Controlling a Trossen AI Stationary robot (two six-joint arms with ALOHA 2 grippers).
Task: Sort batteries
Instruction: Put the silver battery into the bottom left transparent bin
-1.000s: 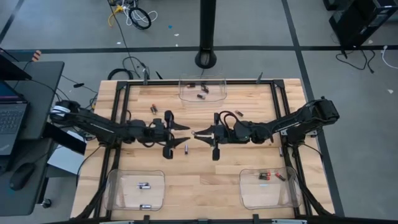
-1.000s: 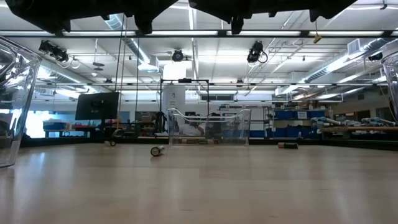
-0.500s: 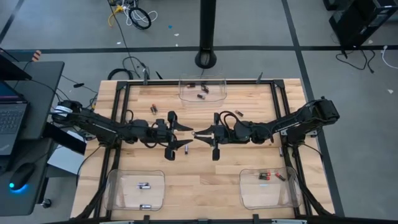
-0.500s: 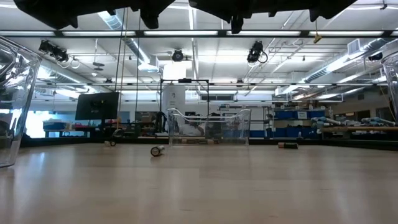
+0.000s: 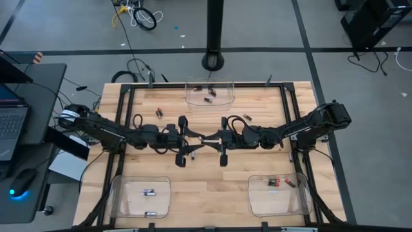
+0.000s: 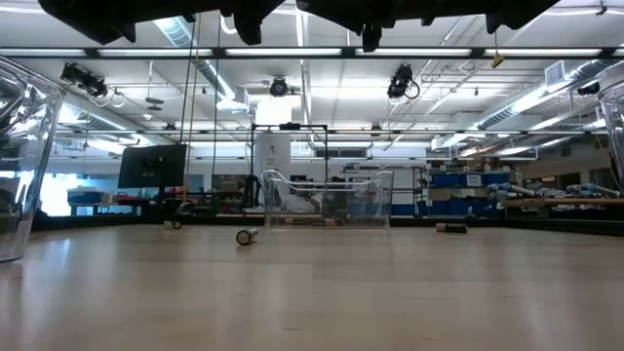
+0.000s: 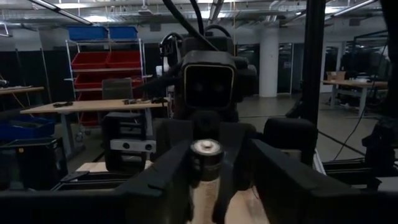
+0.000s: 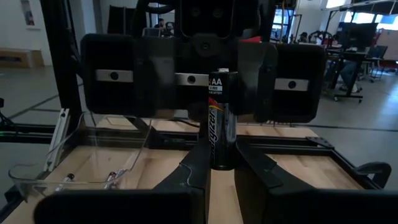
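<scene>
Above the table's middle my right gripper [image 5: 214,139] is shut on a black AA battery [image 8: 221,118]. The battery stands upright at the fingertips. My left gripper [image 5: 196,140] faces it, open. Its two fingers [image 7: 163,180] stand on either side of the battery's free end [image 7: 206,154] without plainly touching it. Loose batteries lie on the wood at the far left [image 5: 159,112], the far right [image 5: 248,117] and under the left gripper [image 5: 192,154]. My right gripper pinches the battery's lower part between its two fingers. The fingers come level from the table's right and stand square to the battery. The battery is lifted clear of the table, upright, with its free end pointing up.
A clear bin [image 5: 209,91] with several batteries stands at the far edge. A near-left bin [image 5: 140,196] holds silvery cells and a near-right bin [image 5: 278,192] holds black and red ones. The low view shows batteries on the bare wood.
My left gripper has moved toward the table's right, up to the battery held by my right gripper. Its fingers now stand on either side of the battery's free end. The right gripper and the battery have kept still.
</scene>
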